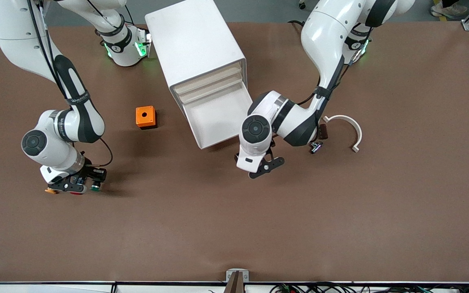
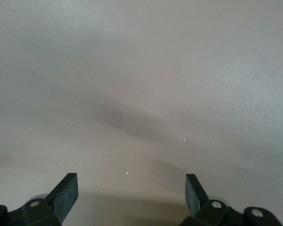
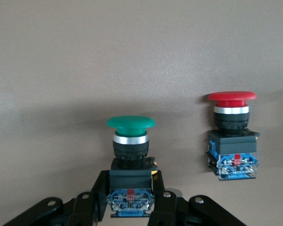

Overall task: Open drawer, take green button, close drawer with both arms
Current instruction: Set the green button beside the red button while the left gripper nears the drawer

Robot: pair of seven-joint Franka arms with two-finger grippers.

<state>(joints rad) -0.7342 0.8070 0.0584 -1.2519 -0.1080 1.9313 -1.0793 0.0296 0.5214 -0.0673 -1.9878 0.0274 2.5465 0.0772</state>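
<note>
The green-capped button [image 3: 130, 123] has a black body and sits between the fingers of my right gripper [image 3: 132, 197], which is shut on that body. In the front view the right gripper [image 1: 88, 183] is low over the table at the right arm's end, with the green button [image 1: 95, 188] in it. The white drawer cabinet [image 1: 198, 44] stands mid-table with its bottom drawer [image 1: 218, 118] pulled open. My left gripper [image 1: 265, 167] is open and empty, just off the open drawer's front corner. Its fingers [image 2: 66, 193] face a plain pale surface.
A red-capped button [image 3: 232, 123] lies close beside the green one, also seen in the front view [image 1: 77, 192], with an orange-capped one [image 1: 50, 190] past it. An orange box [image 1: 145, 116] sits beside the cabinet. A white curved piece [image 1: 346, 122] and a small metal part [image 1: 316, 147] lie near the left arm.
</note>
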